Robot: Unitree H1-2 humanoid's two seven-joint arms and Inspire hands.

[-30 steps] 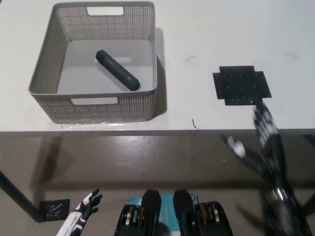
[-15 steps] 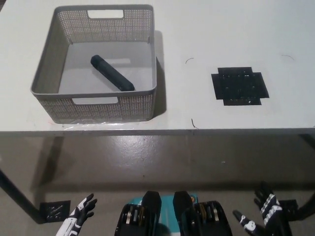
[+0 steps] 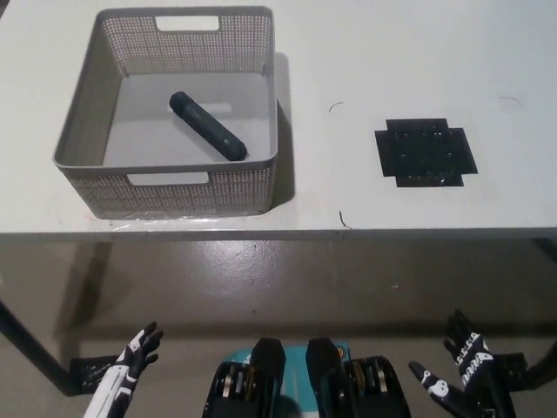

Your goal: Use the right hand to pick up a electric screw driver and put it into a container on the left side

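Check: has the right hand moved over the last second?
Yes. The right hand has dropped from beside the black tape patch on the table to below the table's front edge, empty and open.

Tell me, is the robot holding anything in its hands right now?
No, nothing. The black right hand and white left hand are both open and low, below the table. The screwdriver lies in the basket.

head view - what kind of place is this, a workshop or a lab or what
Probably a robot test lab, not a workshop: a plain white table holds only a grey basket with an electric screwdriver inside and a black tape marker, above a bare concrete floor.
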